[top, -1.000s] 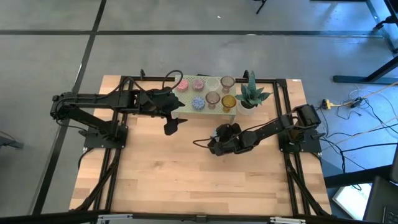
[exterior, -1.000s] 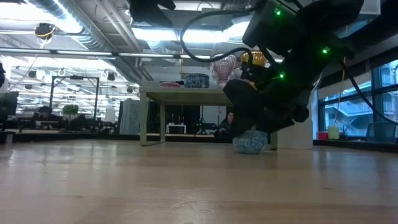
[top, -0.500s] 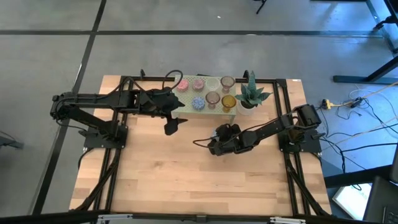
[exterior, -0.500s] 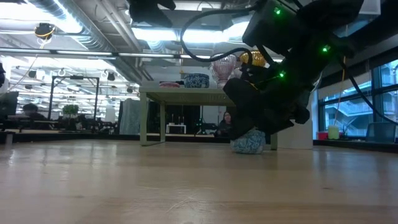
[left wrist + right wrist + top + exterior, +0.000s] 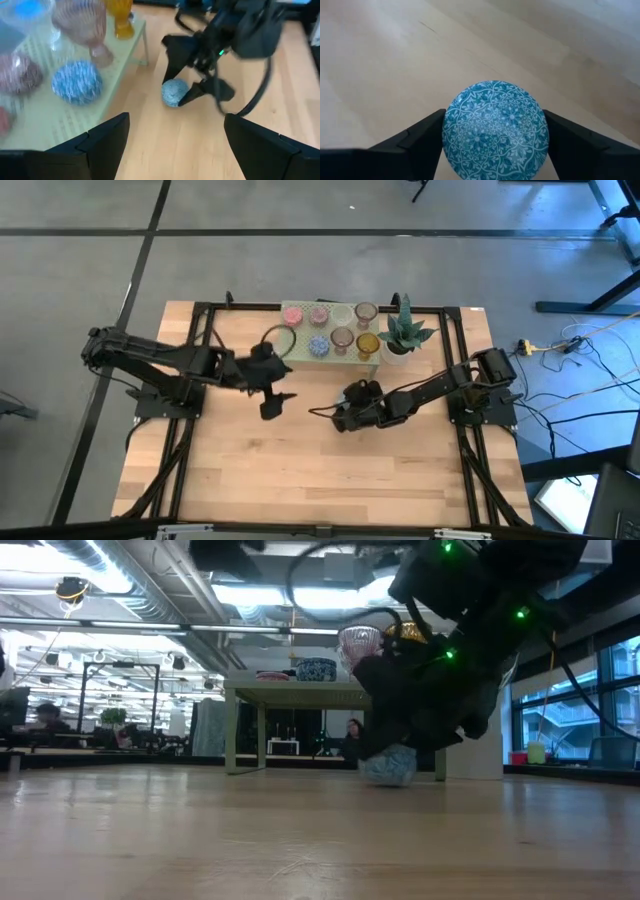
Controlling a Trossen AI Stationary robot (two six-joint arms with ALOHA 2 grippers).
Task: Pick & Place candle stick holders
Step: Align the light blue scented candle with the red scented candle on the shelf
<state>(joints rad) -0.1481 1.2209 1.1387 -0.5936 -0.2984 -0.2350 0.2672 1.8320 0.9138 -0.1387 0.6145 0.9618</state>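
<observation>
Blue patterned holder (image 5: 496,131) down on the wooden table (image 5: 300,470), near its middle, in front of the green stand (image 5: 330,360). Sits between the fingers (image 5: 415,145) of the right gripper (image 5: 338,420), one on either side and right against it; whether squeezed or only flanked cannot be told. In the low view, seen under the dark bulk of the right arm, resting on the tabletop (image 5: 384,766). Left gripper (image 5: 270,406) hangs to the left of the stand with fingers spread wide, holding nothing. On the stand: more holders, among them a blue one (image 5: 76,82), a pink stemmed one (image 5: 85,22) and an amber one (image 5: 121,17). Spiky potted plant (image 5: 404,335) just right of the stand.
</observation>
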